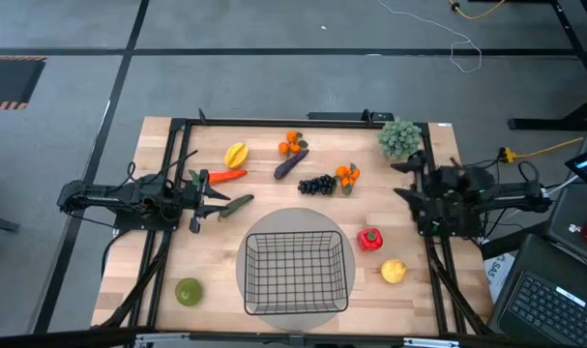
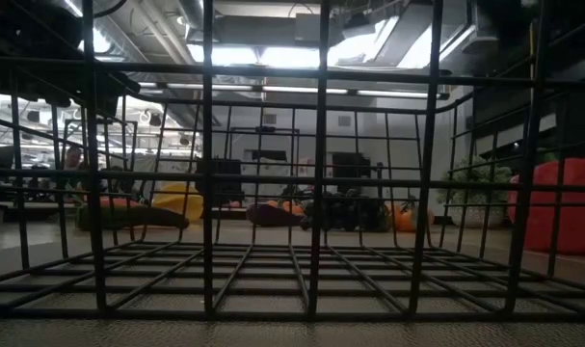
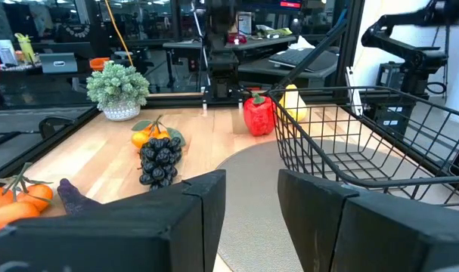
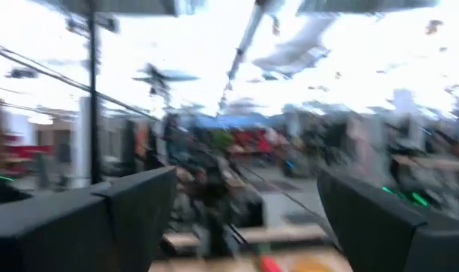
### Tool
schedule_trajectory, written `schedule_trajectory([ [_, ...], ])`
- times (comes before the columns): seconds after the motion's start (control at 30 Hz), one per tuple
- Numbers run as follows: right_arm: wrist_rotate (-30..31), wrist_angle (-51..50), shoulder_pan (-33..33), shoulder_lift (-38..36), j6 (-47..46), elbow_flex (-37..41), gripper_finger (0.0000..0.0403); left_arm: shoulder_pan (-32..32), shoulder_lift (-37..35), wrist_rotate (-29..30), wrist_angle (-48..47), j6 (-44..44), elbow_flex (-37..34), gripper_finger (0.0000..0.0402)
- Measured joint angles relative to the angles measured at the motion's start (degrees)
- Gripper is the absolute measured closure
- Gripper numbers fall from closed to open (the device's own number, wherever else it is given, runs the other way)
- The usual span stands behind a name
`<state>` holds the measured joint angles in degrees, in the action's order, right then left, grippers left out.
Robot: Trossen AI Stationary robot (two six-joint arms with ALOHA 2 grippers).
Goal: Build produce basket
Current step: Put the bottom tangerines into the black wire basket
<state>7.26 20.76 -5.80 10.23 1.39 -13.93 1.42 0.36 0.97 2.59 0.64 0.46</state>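
The black wire basket [image 1: 293,274] stands on a grey round mat at the table's near middle, with nothing in it. Produce lies on the wood around it: starfruit [image 1: 236,154], carrot [image 1: 225,177], a green piece [image 1: 239,203], oranges [image 1: 293,144], eggplant [image 1: 291,162], grapes [image 1: 316,184], more oranges [image 1: 347,175], red pepper [image 1: 370,239], lemon [image 1: 394,272] and a green ball [image 1: 189,291]. My left gripper [image 1: 214,199] is open at the table's left, just short of the green piece and beside the carrot. My right gripper [image 1: 407,184] is open at the right edge, touching nothing.
A grey-green bushy ball [image 1: 398,138] sits at the far right corner, close to my right arm. The black frame rails [image 1: 274,122] run along the table's edges. Bare wood lies between the basket and the grapes. In the low view the basket's mesh [image 2: 316,173] fills the picture.
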Motion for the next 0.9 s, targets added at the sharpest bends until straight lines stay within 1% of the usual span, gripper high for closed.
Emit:
schedule_trajectory([
  [0.07,-1.8,-1.8,0.0,2.4,1.2,-5.6,0.0084,0.0,0.0,0.0,0.0,0.0,0.0,0.0289],
  [0.1,-1.5,-4.2,0.0,4.0,2.0,-8.7,0.0084,0.0,0.0,0.0,0.0,0.0,0.0,0.0289],
  [0.17,1.1,-11.1,0.0,8.2,2.6,-15.3,0.0084,0.0,0.0,0.0,0.0,0.0,0.0,0.0289],
  [0.23,6.2,-20.2,0.0,13.5,2.8,-21.8,0.0084,0.0,0.0,0.0,0.0,0.0,0.0,0.0289],
  [0.33,17.4,-35.1,0.0,23.0,1.1,-30.5,0.0084,0.0,0.0,0.0,0.0,0.0,0.0,0.0289],
  [0.4,23.7,-44.3,0.1,29.1,-1.5,-35.1,0.0084,0.0,0.0,0.0,0.0,0.0,0.0,0.0289],
  [0.43,25.4,-48.5,0.4,32.0,-3.0,-37.0,0.0084,0.0,0.0,0.0,0.0,0.0,0.0,0.0289],
  [0.47,25.9,-51.9,0.8,34.7,-4.7,-38.7,0.0084,0.0,0.0,0.0,0.0,0.0,0.0,0.0289],
  [0.53,25.2,-57.1,1.8,39.7,-8.5,-41.4,0.0084,0.0,0.0,0.0,0.0,0.0,0.0,0.0289],
  [0.63,22.7,-61.3,4.1,46.5,-12.5,-43.7,0.0084,0.0,0.0,0.0,0.0,0.0,0.0,0.0289],
  [0.7,19.5,-63.4,6.5,50.2,-13.3,-44.6,0.0084,0.0,0.0,0.0,0.0,0.0,0.0,0.0289],
  [0.8,12.9,-65.6,11.6,55.5,-13.4,-45.0,0.0084,0.0,0.0,0.0,0.0,0.0,0.0,0.0289],
  [0.9,9.2,-67.1,17.1,60.3,-13.3,-44.8,0.0084,0.0,0.0,0.0,0.0,0.0,0.0,0.0289],
])
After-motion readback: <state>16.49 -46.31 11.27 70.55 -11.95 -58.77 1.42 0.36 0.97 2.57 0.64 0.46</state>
